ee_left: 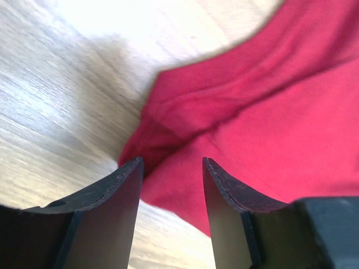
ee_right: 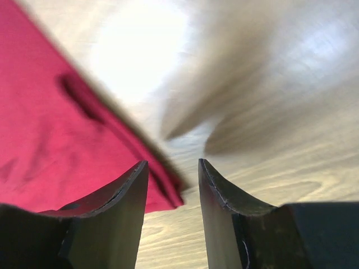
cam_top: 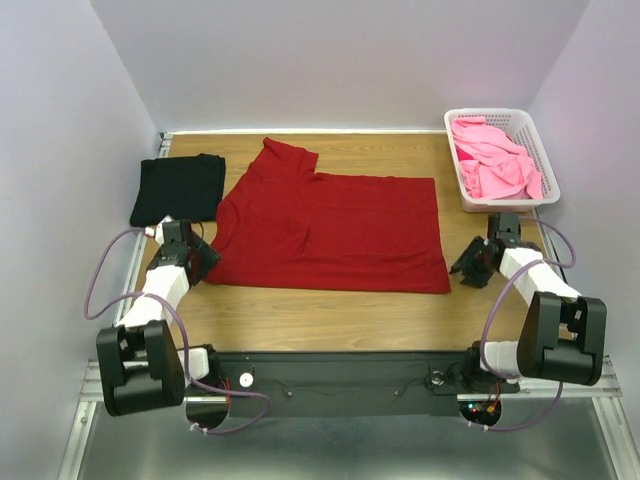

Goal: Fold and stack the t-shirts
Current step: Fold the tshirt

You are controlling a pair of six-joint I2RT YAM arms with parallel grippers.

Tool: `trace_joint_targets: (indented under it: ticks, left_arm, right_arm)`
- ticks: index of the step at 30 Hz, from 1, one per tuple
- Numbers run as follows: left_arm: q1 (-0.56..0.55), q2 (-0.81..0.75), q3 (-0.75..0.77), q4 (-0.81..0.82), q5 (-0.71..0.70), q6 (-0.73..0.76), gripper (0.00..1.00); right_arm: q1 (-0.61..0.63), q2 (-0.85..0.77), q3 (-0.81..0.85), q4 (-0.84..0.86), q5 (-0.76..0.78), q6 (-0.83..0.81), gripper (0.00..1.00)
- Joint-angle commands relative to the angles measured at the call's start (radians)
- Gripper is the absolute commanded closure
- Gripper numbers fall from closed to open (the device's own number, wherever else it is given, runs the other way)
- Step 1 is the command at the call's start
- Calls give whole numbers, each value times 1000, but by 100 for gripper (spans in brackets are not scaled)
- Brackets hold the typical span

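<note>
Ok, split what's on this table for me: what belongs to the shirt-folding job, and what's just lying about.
For the job:
dark red t-shirt, laid out mid-table
black t-shirt, folded, far left
pink t-shirts, bunched up, far right

Lying about:
white basket, holding the pink ones
purple cables, looping off the arms

White links [cam_top: 160,285] are joined by boxy black joint housings [cam_top: 565,335]; thin purple cables [cam_top: 90,290] are looped alongside, and matte black curved fingers [ee_left: 112,213] are fitted.
</note>
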Motion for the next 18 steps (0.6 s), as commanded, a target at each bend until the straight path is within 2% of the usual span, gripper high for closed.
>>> trace_joint_targets:
  ticks: [1,3,4,7,9,12,18]
  left_arm:
    - [-77,-80,91,-38,-4,28,41]
    - [-139,-65,133,-51,-47,27,40]
    - [-212,-56,175,-60,-70,27,40]
    - [-285,-4,246,-87,-173,40,39]
    - [-297,24,262,-81,-192,59,39]
    - [-311,107,291,-64,-216,115,40]
    - [-314,248,291,-54,-209,111,41]
  right_arm:
    - [42,-22,116,-2,-45,-79,53]
    - [135,-8,150,-11,-20,-79,53]
    - [164,4,169,-16,-14,-81,53]
    - [286,77,252,-37,-20,-84,54]
    - [371,120,282,-47,-8,-90,54]
    - [428,194,304,-53,4,-84,55]
    - [448,285,266,-53,16,-75,55]
